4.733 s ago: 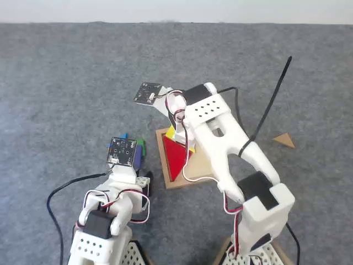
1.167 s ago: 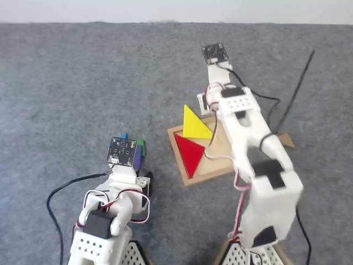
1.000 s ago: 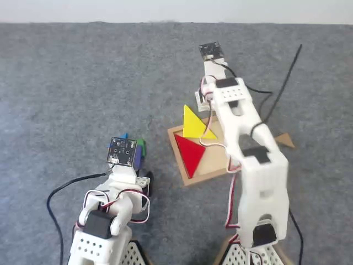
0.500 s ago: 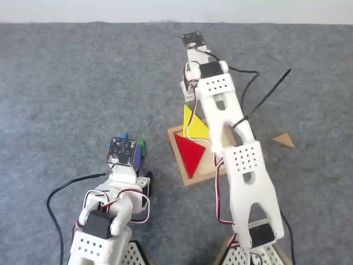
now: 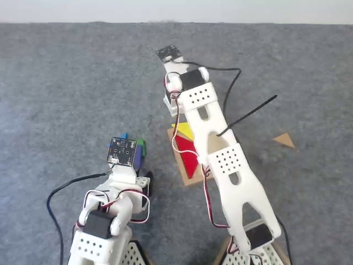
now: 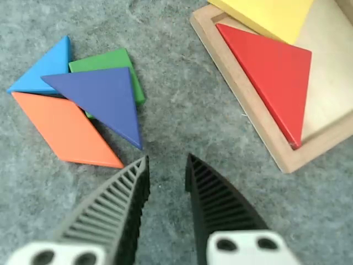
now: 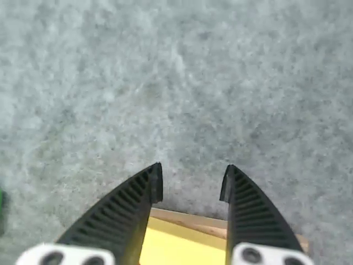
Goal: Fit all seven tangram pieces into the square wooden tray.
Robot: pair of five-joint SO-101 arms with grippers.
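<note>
A red triangle [image 6: 273, 72] lay in the square wooden tray [image 6: 247, 94], a yellow triangle [image 6: 270, 14] touching its rim. Four flat pieces lay beside it: blue triangle [image 6: 47, 69], green square [image 6: 110, 61], purple triangle [image 6: 105, 96], orange parallelogram [image 6: 63, 130]. Left pincer [image 6: 165, 165] and right pincer [image 7: 190, 182] gaped empty.

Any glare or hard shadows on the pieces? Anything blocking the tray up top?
Left wrist view: soft, even light, no glare on the red triangle or purple triangle, only thin edge shadows. Right wrist view: yellow piece evenly lit, no glare. High view: the right arm covers most of the tray.
</note>
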